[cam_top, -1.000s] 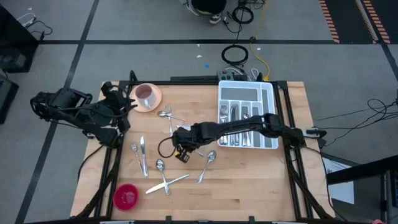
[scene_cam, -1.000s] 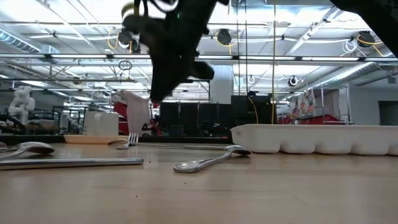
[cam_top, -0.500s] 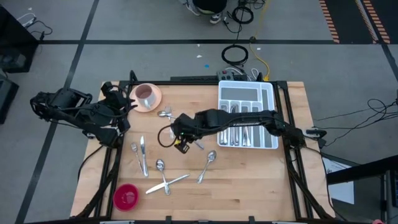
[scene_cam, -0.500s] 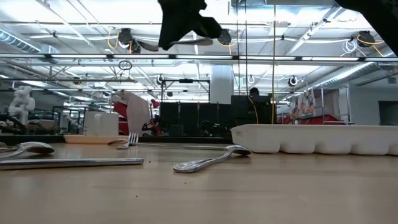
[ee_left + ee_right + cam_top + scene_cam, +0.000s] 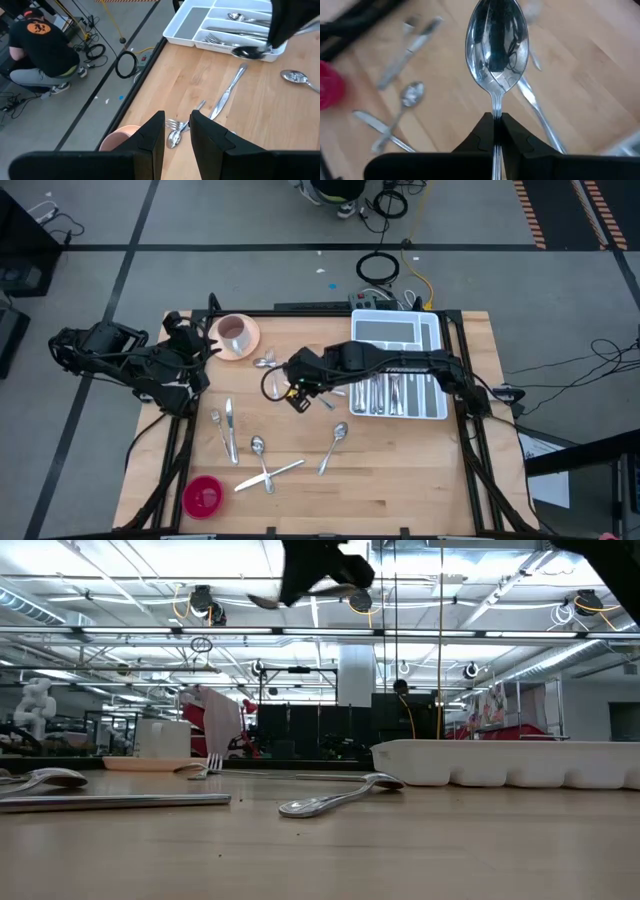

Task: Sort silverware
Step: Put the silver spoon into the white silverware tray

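1. Your right gripper is clamped on the slim neck of a shiny silver metal spoon, bowl pointing straight out ahead of the fingertips, carried high above the wooden table.
2. Expect the spoon to be light, stiff and slick; the narrow handle could pivot between the jaws, so a hold nearer the middle of the handle would likely sit steadier.
3. Beneath and around the gripper, loose silver forks, knives and spoons lie scattered on the wood.
4. Just beyond the gripper, along its own arm, sits the white compartmented plastic cutlery tray, already holding several pieces.
5. The right arm stretches high and long above the tray toward the table's middle.
6. Well apart on the far side, your left gripper waits at the table edge, fingers slightly apart and holding nothing, by the pink cup.
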